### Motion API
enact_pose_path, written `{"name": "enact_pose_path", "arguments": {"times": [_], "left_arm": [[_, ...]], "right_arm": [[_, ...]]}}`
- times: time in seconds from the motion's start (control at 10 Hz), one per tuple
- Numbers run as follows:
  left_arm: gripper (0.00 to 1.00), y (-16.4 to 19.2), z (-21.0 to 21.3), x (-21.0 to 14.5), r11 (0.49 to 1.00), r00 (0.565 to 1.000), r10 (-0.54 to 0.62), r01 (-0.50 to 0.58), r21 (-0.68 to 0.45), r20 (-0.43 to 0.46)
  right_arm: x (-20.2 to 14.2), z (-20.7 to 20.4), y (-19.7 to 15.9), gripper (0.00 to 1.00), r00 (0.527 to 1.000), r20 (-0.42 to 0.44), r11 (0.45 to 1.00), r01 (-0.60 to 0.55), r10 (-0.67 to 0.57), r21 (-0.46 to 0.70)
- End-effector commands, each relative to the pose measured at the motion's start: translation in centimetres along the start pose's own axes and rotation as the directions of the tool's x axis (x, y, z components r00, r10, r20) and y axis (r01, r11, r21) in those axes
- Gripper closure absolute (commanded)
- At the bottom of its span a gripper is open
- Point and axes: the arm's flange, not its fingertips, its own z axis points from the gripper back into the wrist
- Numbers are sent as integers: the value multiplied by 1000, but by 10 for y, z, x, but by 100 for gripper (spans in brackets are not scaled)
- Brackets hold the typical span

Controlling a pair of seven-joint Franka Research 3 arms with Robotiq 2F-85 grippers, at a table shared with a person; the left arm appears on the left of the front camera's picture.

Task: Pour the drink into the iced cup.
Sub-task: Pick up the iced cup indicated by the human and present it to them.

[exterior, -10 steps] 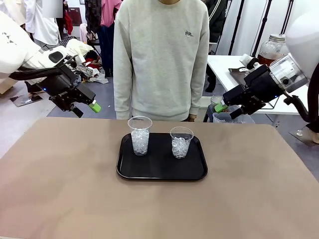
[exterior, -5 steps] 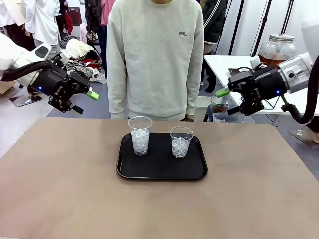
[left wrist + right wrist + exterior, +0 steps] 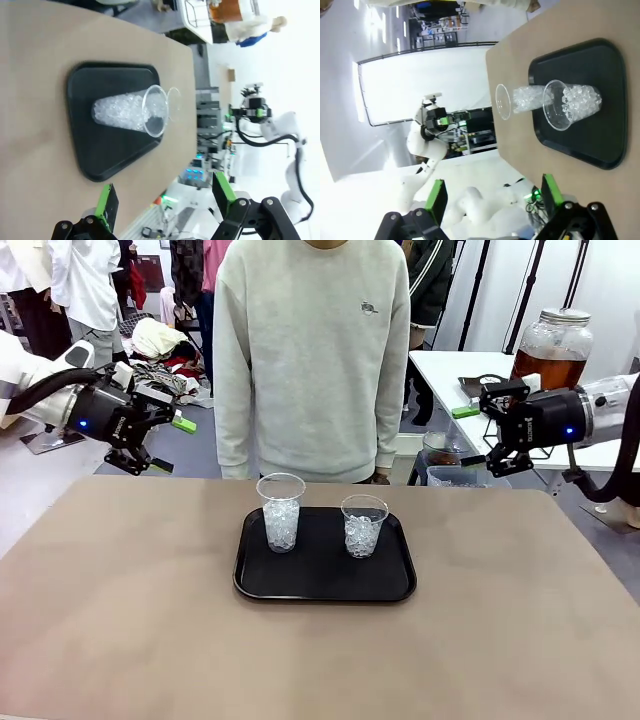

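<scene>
Drink (image 3: 549,368), amber, fills the lower part of its jar (image 3: 553,340) under a metal lid (image 3: 566,315). It stands in the background by a white surface (image 3: 450,370), at about 2 o'clock from the tray (image 3: 325,585) and well apart from it. The jar's base is hidden behind the right arm. Two cups (image 3: 281,512) of ice stand upright side by side on the tray, in the middle of the tan surface (image 3: 120,620). A person (image 3: 310,360) stands at 12 o'clock, just beyond the far edge.

The right tool (image 3: 470,436) hangs released and empty at 2 o'clock, in the air between tray and jar. The left tool (image 3: 170,445), also spread with nothing in it, hangs at 10 o'clock.

The risks, as I judge them:
- The jar is large and looks heavy, so a two-finger grip may slip or fail to span it.
- Tipping that much liquid over a small, light cup could flood it, splash the tray or knock the cup over.
- The lid may come loose when the jar tilts.
- The right arm is near the jar and could bump it.
- The jar's path to the tray runs close to the person.

Against a second ago, both tools have risen, and the right has swung outward toward 3 o'clock. They pointed down and inward then and now lie closer to level. The person has shifted slightly toward 9 o'clock. Cups and tray have not moved.
</scene>
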Motion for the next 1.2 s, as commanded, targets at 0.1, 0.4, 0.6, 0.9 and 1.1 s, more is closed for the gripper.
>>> {"name": "enact_pose_path", "arguments": {"times": [0.1, 0.4, 0.6, 0.9, 1.1], "left_arm": [[0, 15, 4, 19, 990, 995, 47, -58, -131, -89], [0, 30, 2, 27, 976, 983, 78, -109, -190, -164], [0, 30, 1, 28, 976, 982, 81, -112, -188, -168], [0, 35, -1, 25, 979, 982, 91, -119, -168, -164], [0, 35, -1, 25, 979, 982, 91, -119, -168, -164]], "right_arm": [[19, 4, -13, 0, 997, -4, 993, 77, -77, 90], [27, 3, -29, 0, 994, -52, 988, 105, -99, 116], [28, 3, -29, 0, 993, -60, 987, 107, -100, 117], [22, 2, -36, 0, 992, -55, 990, 114, -109, 88], [22, 2, -36, 0, 992, -55, 990, 114, -109, 88]]}}
